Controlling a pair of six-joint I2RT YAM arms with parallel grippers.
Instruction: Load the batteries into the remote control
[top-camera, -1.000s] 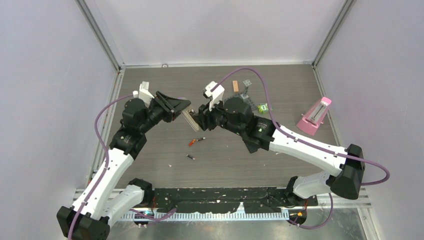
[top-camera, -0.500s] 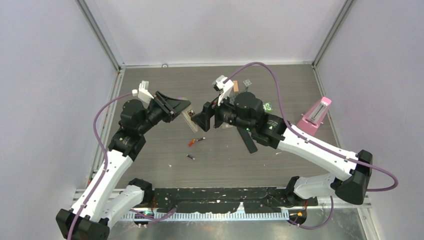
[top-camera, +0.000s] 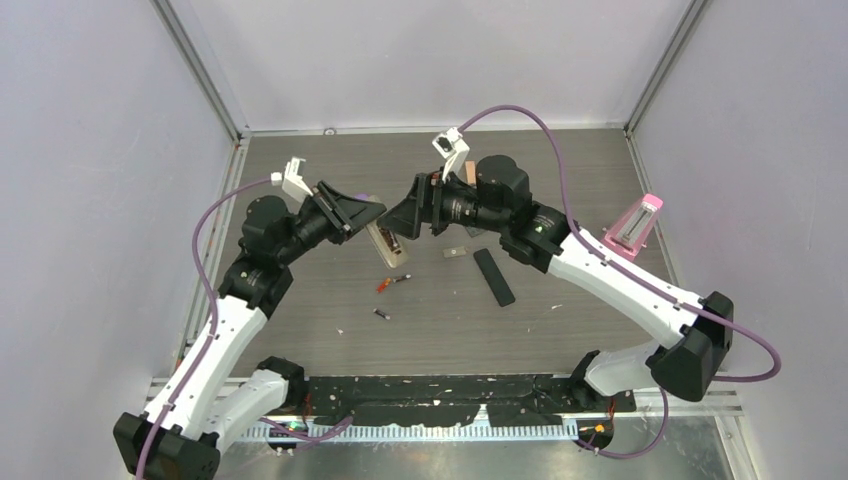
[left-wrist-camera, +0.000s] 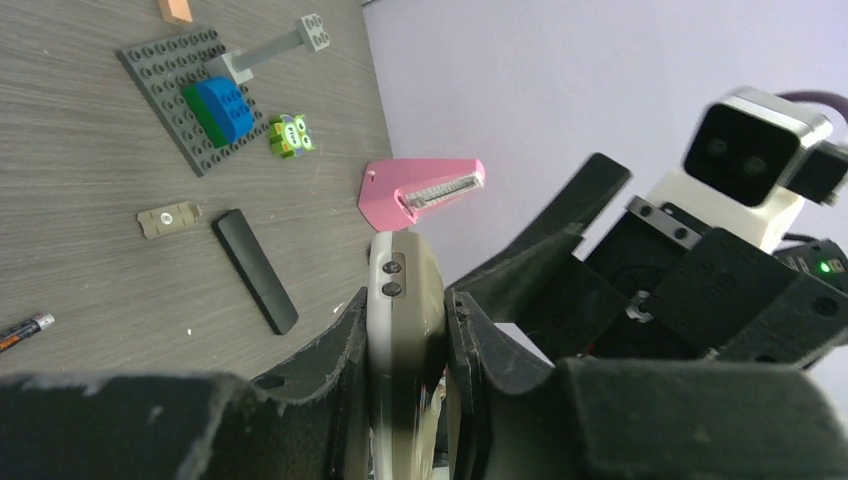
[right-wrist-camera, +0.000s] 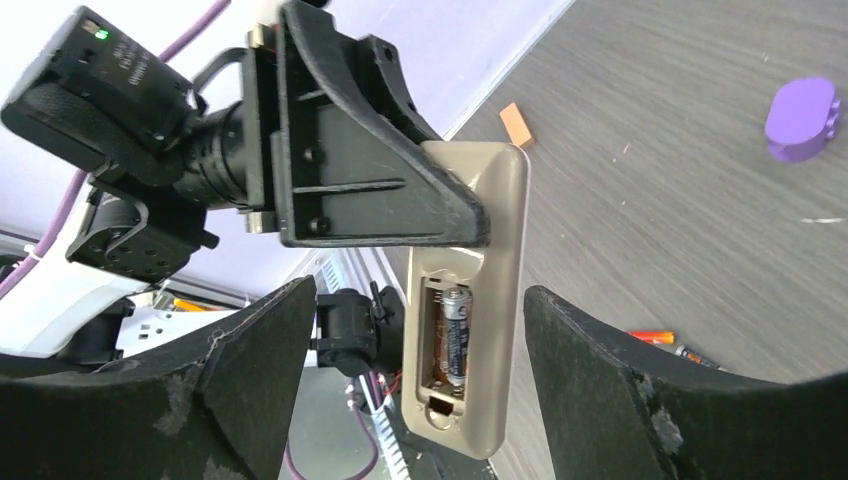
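My left gripper (left-wrist-camera: 405, 300) is shut on the beige remote control (left-wrist-camera: 404, 290) and holds it edge-on above the table. In the right wrist view the remote control (right-wrist-camera: 503, 240) shows its open compartment. A dark battery (right-wrist-camera: 456, 335) sits in it. My right gripper (right-wrist-camera: 418, 295) stands open around the remote's lower end, its fingers clear of it. From above, the left gripper (top-camera: 365, 213) and right gripper (top-camera: 405, 215) face each other. Loose batteries lie below: an orange-red one (top-camera: 385, 286) and a dark one (top-camera: 381, 315).
A black bar (top-camera: 494, 277) and a small beige plate (top-camera: 455, 252) lie right of the remote. A pink wedge (top-camera: 630, 232) stands at the right. A grey brick plate (left-wrist-camera: 190, 95), an orange block (right-wrist-camera: 515, 125) and a purple piece (right-wrist-camera: 803, 118) lie farther back.
My right gripper has opened wide and drawn back and up from the remote, uncovering the black bar and beige plate. The left gripper has kept its hold, barely moving.
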